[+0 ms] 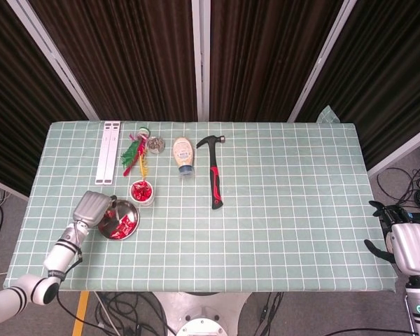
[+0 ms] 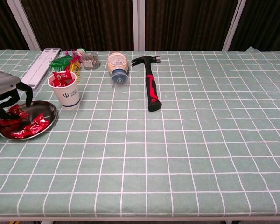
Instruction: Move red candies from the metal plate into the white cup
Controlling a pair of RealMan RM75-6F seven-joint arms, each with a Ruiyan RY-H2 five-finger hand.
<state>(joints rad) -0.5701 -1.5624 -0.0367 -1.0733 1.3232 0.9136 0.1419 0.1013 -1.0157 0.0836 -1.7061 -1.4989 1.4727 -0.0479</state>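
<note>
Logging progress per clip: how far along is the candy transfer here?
Partly done. The white cup already holds some red candies. In hand: the left robot hand is over the metal plate, fingers down at a candy, no grasp visible. Left: several red candies on the plate. The right robot hand sits idle at the table edge.

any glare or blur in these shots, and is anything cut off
Head view: even light, sharp, metal plate dull with faint shine. Chest view: left hand cropped by the left edge, its dark fingers over the plate's candies; soft shadow beside the hammer.
</note>
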